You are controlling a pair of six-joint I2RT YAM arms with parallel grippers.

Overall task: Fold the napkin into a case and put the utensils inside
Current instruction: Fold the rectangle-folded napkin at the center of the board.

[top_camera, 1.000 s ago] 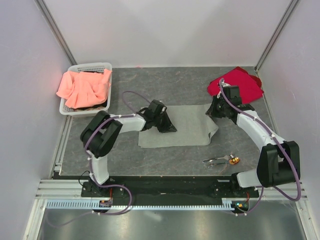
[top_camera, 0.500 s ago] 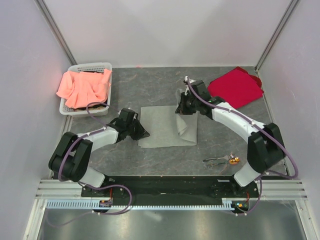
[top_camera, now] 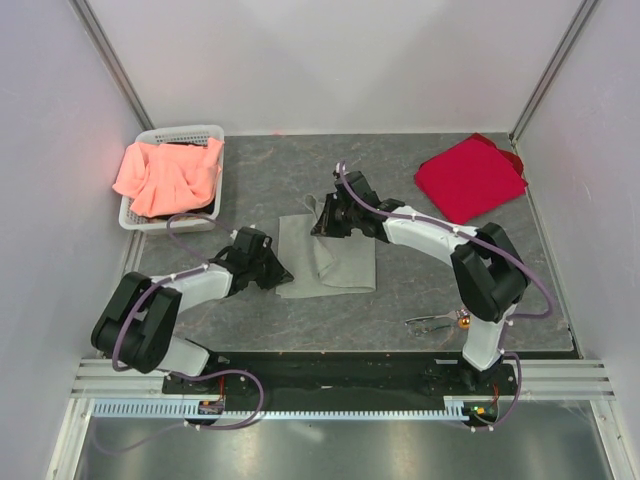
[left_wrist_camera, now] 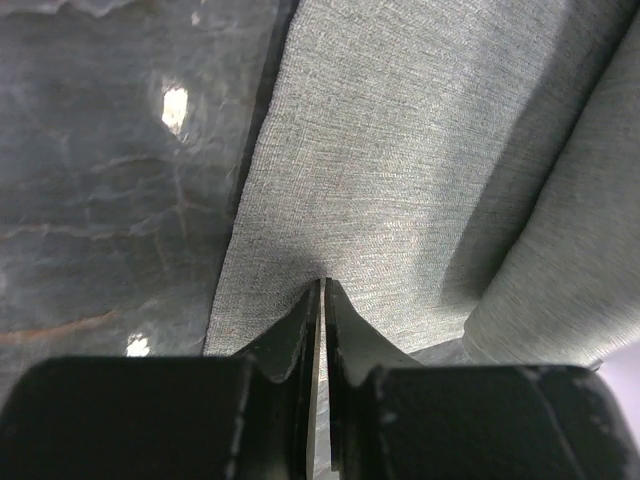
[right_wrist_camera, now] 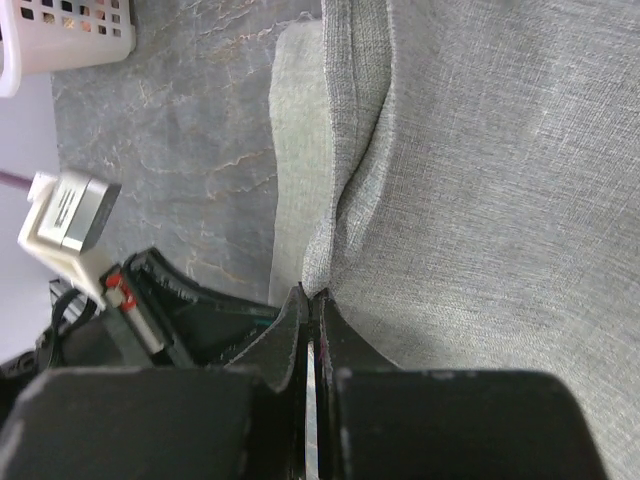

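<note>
Slate-grey table (top_camera: 400, 300); left gripper (top_camera: 283, 272) rests on napkin, right gripper (top_camera: 322, 226) seemingly pinches it (top_camera: 348, 266).

Napkin (top_camera: 335, 262): plain grey-green, fine even weave, no print. The folded-over layer shows the same tone.
Table (top_camera: 300, 175): dark grey, marbled with thin pale veins.
Red cloth (top_camera: 470, 178): bright, solid, unpatterned.
Salmon-orange cloth (top_camera: 165, 175): plain.
Basket (top_camera: 135, 220): white lattice.
Utensils (top_camera: 440, 322): silvery, with one round orange-brown end.
Left arm (top_camera: 190, 285) and right arm (top_camera: 425, 232): white links, black joints.
Walls (top_camera: 330, 60): pale lilac-white.
</note>
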